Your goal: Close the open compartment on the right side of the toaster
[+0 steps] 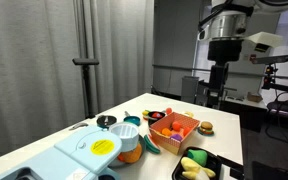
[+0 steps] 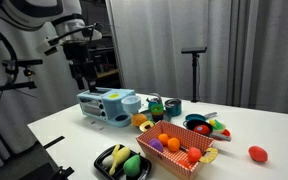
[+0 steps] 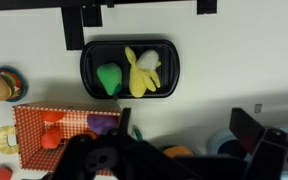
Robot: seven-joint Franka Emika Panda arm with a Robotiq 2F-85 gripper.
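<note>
Plastic, light and stiff, the toaster's (image 2: 97, 104) compartment (image 2: 127, 102), off to the side of the parted jaws, should shut with a push on its outer face.

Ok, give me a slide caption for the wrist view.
Wrist view: black oval plastic tray holding a yellow toy banana and green toy fruit on the white table.

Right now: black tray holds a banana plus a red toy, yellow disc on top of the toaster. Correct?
One error: the toy beside the banana in the black tray is green, not red; the wrist view shows this green toy plainly. The rest stands: a yellow disc sits on top of the toaster in an exterior view.
</note>
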